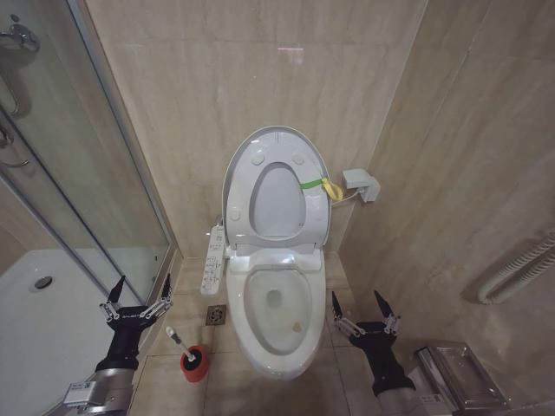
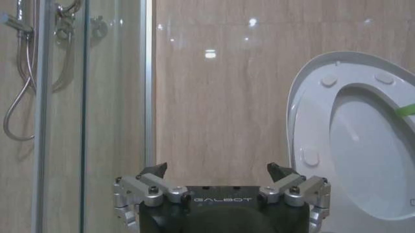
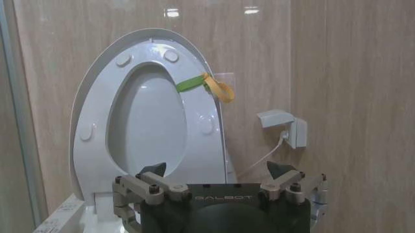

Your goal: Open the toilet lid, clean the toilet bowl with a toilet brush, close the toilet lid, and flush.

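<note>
Toilet lid point(image 1: 276, 192) and seat both raised, leaning on the tiled wall point(image 1: 217, 78); seat ring sits against the lid's underside, round bumpers visible. Yellow-green strap point(image 1: 319, 185) hangs off the lid edge on the right gripper's side.

Toilet bowl point(image 1: 277, 316) is exposed between the two grippers, ahead of both, water hole visible at the bottom. A small dark mark lies on the basin surface near the hole; can't make out what it is.

Left gripper point(image 1: 137, 289): fingers spread wide, holding nothing, low beside the bowl near the shower glass point(image 1: 78, 173). Toilet brush point(image 1: 177, 341) stands tilted in its red holder point(image 1: 194, 363) on the floor just inboard of and slightly behind this gripper, not touching it. Bristle head is hidden inside the holder; only the handle shows.

Right gripper point(image 1: 362, 305): also wide open, empty, on the other side of the bowl and clear of the rim. In the right wrist view the lid stands straight ahead past the fingertips point(image 3: 152, 169), with a wall socket box point(image 3: 284, 127) and cable off to the side.

Left wrist view: lid cut off at the frame edge, mostly wall and shower glass ahead of the gripper.

Seat control panel point(image 1: 212, 258) juts out on the left gripper's side of the bowl; labels unreadable.
</note>
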Available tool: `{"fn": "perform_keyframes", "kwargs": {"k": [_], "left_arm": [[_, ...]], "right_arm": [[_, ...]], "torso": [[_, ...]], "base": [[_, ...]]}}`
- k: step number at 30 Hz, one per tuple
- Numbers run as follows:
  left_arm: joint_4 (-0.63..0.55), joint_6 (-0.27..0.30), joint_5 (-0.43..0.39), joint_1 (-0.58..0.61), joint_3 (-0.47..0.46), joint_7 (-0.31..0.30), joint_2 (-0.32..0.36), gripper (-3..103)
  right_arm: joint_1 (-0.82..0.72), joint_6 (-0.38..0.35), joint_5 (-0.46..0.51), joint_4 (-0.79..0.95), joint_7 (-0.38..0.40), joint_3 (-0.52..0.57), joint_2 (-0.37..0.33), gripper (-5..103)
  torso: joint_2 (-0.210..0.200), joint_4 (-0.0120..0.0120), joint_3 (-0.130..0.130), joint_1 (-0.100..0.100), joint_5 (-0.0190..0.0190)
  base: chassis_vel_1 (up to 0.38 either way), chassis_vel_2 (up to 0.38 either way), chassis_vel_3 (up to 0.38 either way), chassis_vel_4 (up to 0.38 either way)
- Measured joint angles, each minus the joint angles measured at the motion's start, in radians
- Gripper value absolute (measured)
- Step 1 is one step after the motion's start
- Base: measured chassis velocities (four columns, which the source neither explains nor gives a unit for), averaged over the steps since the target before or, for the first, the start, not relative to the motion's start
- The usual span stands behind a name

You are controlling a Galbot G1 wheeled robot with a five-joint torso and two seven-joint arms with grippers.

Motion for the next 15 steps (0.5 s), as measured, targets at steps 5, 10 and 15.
{"fn": "perform_keyframes", "kwargs": {"k": [5,10,15], "left_arm": [[-0.029,0.115,0.0,0.006,0.002,0.022,-0.021,100],[-0.064,0.251,-0.002,0.012,0.004,0.047,-0.046,100],[-0.096,0.38,-0.004,0.018,0.007,0.071,-0.069,100]], "right_arm": [[0.0,0.0,0.0,0.0,0.0,0.0,0.0,100],[0.0,0.0,0.0,0.0,0.0,0.0,0.0,100],[0.0,0.0,0.0,0.0,0.0,0.0,0.0,100]], "torso": [[0.0,0.0,0.0,0.0,0.0],[0.0,0.0,0.0,0.0,0.0],[0.0,0.0,0.0,0.0,0.0001]], "base": [[0.0,0.0,0.0,0.0],[0.0,0.0,0.0,0.0],[0.0,0.0,0.0,0.0]]}}
